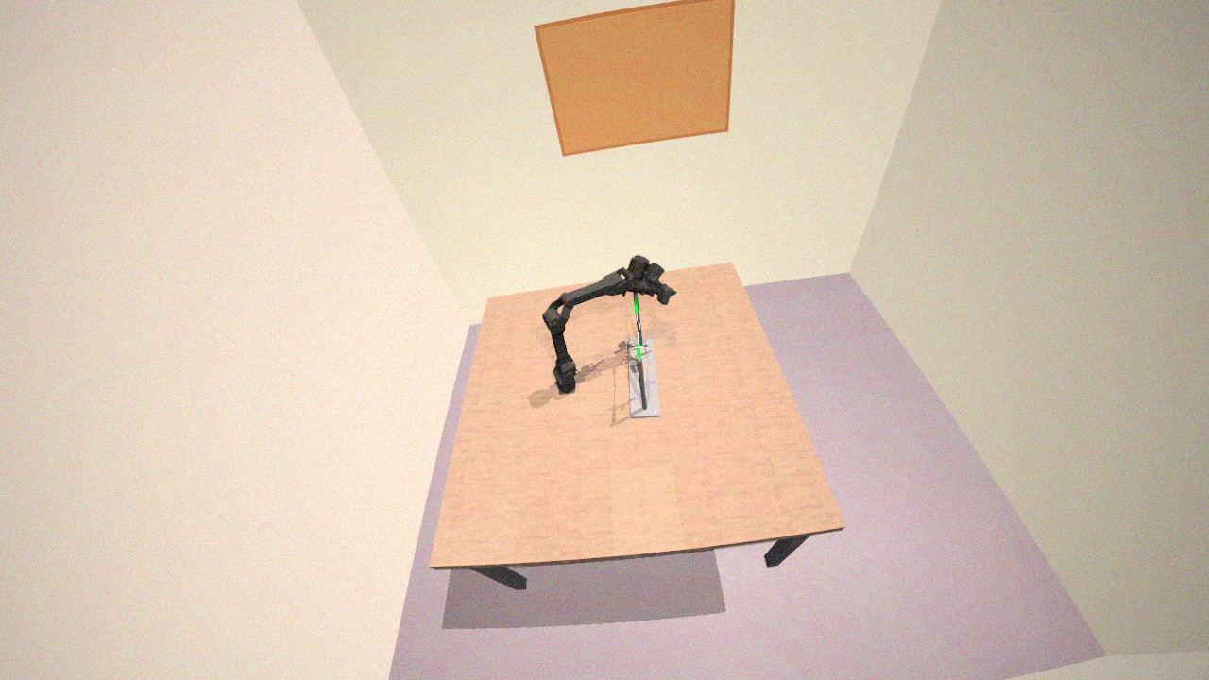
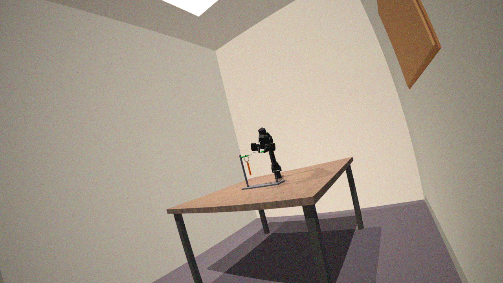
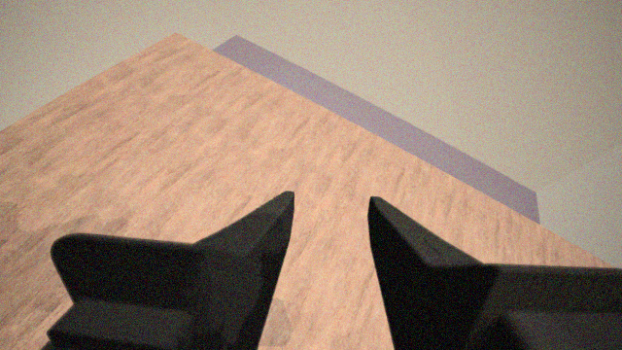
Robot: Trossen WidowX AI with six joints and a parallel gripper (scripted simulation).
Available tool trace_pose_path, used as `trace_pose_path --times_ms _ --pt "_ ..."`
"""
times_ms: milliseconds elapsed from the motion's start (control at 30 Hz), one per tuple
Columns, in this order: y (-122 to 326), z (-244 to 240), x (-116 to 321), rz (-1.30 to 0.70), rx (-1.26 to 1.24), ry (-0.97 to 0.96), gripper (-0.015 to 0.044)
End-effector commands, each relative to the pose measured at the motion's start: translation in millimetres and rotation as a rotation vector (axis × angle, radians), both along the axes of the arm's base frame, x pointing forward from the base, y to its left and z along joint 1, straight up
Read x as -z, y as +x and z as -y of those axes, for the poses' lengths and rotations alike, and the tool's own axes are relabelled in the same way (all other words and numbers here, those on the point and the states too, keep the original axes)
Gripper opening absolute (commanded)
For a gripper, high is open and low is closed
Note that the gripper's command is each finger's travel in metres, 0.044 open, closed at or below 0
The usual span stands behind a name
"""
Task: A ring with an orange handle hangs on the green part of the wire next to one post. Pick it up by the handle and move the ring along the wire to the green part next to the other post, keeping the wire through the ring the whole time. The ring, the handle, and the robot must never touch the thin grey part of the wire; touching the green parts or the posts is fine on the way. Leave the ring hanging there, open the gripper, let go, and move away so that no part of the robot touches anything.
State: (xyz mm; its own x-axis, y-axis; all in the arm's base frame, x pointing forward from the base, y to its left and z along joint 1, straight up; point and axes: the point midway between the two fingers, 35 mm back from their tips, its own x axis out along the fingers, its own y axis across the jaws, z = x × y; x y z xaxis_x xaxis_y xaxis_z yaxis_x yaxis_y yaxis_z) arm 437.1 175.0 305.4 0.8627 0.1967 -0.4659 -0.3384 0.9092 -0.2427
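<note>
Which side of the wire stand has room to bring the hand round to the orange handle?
Bare wood runs from the stand's base plate to the table's right edge, and from the plate to the near edge. It is tight between the arm's base and the plate, and above the far green section, where the hand hangs with nothing in it.

I saw the ring (image 2: 246,158) hanging on the green part (image 2: 242,156) of the wire beside the near post (image 2: 243,171), its orange handle (image 2: 249,168) pointing straight down, free of any grip. The thin grey wire (image 2: 251,154) ran in small waves toward the far green part (image 2: 261,151). Both posts stood upright on the grey base plate (image 1: 646,411).
</note>
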Motion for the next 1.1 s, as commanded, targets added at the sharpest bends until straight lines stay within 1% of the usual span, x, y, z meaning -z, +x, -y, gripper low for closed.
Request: trace_pose_path --times_ms 0,233,500,800,1067 --pt "5.4 33.9 -4.4 0.022 0.031 0.014 0.016" --pt "6.8 117.0 -19.0 0.087 0.135 0.029 0.016" --pt "-11.6 205.3 -34.4 0.17 0.253 0.022 0.016" --pt "-53.6 290.7 -49.4 0.267 0.384 -0.022 0.016" --pt "-104.5 349.9 -60.1 0.347 0.499 -0.092 0.016"
